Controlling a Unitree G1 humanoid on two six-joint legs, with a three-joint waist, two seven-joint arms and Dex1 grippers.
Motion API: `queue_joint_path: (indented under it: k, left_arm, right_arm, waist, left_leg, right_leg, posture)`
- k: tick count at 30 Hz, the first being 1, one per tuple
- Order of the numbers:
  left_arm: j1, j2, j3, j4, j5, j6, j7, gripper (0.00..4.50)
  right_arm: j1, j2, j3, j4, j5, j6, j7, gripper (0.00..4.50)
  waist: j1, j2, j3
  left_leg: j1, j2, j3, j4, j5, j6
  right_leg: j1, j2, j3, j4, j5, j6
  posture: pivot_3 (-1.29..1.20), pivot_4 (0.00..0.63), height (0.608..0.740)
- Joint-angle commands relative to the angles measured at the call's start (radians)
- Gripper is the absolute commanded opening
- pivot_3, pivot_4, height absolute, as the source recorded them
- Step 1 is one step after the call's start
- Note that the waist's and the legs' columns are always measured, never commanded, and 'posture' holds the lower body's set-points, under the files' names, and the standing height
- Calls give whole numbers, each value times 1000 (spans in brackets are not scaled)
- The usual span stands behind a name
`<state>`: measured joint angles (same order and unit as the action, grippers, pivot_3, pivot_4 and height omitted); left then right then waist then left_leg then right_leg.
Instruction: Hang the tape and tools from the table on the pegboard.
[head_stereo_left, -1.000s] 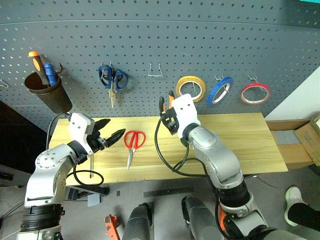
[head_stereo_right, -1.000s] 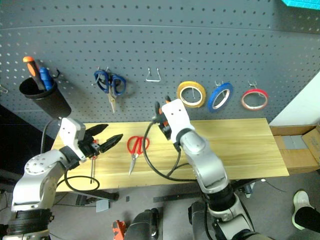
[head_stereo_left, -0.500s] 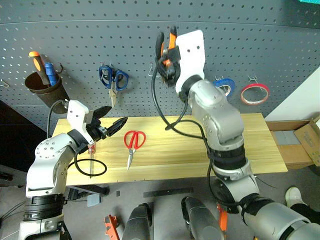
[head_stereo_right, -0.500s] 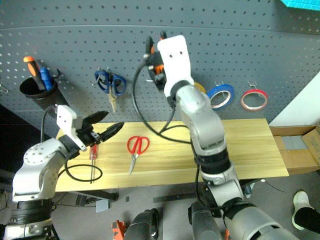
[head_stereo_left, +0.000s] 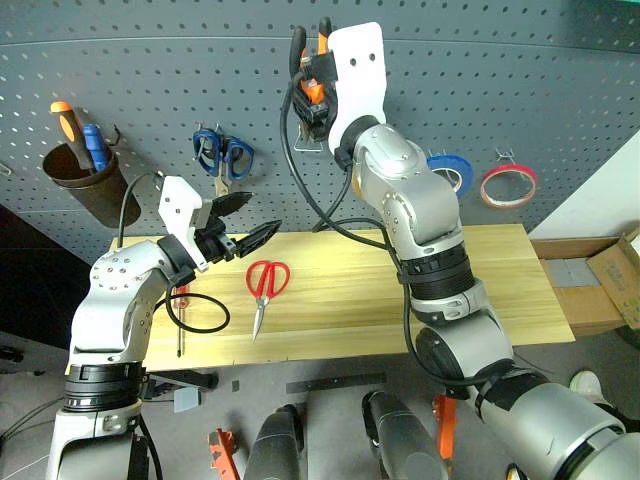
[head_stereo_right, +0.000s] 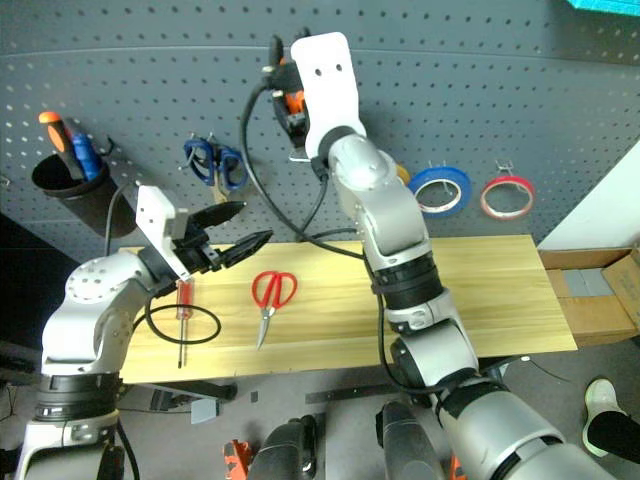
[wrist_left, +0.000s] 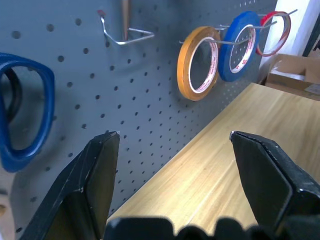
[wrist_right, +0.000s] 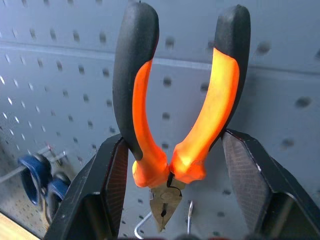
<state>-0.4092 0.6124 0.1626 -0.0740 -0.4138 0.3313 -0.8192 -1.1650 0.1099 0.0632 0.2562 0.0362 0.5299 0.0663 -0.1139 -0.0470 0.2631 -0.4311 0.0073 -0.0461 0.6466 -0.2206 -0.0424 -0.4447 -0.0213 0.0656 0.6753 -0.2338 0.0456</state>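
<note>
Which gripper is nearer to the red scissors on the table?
Left. The left gripper hovers well above the red scissors; the right gripper is high at the pegboard.

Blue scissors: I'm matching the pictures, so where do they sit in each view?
Left eye: blue scissors hang on the pegboard, left of centre.
Right eye: scissors in the same spot.
Left wrist: one handle, near the wire hook.
Right wrist: scissors beyond the pliers.
Shared landmark: the pegboard.

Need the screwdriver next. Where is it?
In the left eye view the screwdriver lies at the table's left end, under the left arm, left of the red scissors.
</note>
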Motion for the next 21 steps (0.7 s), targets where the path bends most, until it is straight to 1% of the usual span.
queue_joint_path:
  k: [1, 5, 15, 18, 20, 21]
  left_arm:
    - [-24, -4, -8, -11, 8, -37, -5, 3798]
    - [-32, -12, -21, 1, 15, -53, -4, 3798]
    - [-49, -26, -44, 31, 26, -82, -10, 3798]
    - [-55, -28, -49, 40, 29, -88, -12, 3798]
    - [-57, -29, -51, 45, 32, -93, -12, 3798]
    - [-58, -30, -51, 48, 32, -95, -11, 3798]
  right_arm:
    - [-18, -9, 33, 1, -34, -80, 7, 2403]
    - [-13, -18, 54, 34, -64, -108, 3, 2403]
    - [4, -5, 85, 112, -90, -45, 14, 2401]
    - [12, 1, 78, 145, -90, -35, 19, 2401]
    - [19, 1, 74, 155, -90, -36, 21, 3116]
    - [23, 0, 74, 156, -90, -34, 22, 3370]
  waist:
    - [0, 0, 0]
    - [0, 0, 0]
    - [0, 0, 0]
    - [0, 0, -1]
    - [0, -1, -4]
    - [0, -1, -5]
  left_leg:
    - [0, 0, 0, 0, 0, 0]
    - [-1, 0, 2, 0, 1, -1]
    - [-1, 0, 4, 1, 1, -2]
    - [-1, 0, 5, 1, 1, -2]
    - [0, 0, 5, 1, 1, -2]
    - [0, 0, 5, 1, 1, -2]
  right_leg:
    - [-1, 0, 0, 1, 0, 0]
    - [-2, 0, 0, 0, 0, 0]
    - [-2, 1, 0, 2, 0, 0]
    - [-2, 1, 0, 2, 0, 0]
    - [-2, 1, 0, 2, 0, 0]
    - [-2, 1, 0, 2, 0, 0]
  posture:
    - [-73, 166, 740]
    - [-76, 167, 740]
    - [-81, 172, 740]
    - [-81, 172, 740]
    - [-83, 173, 740]
    - [-85, 173, 740]
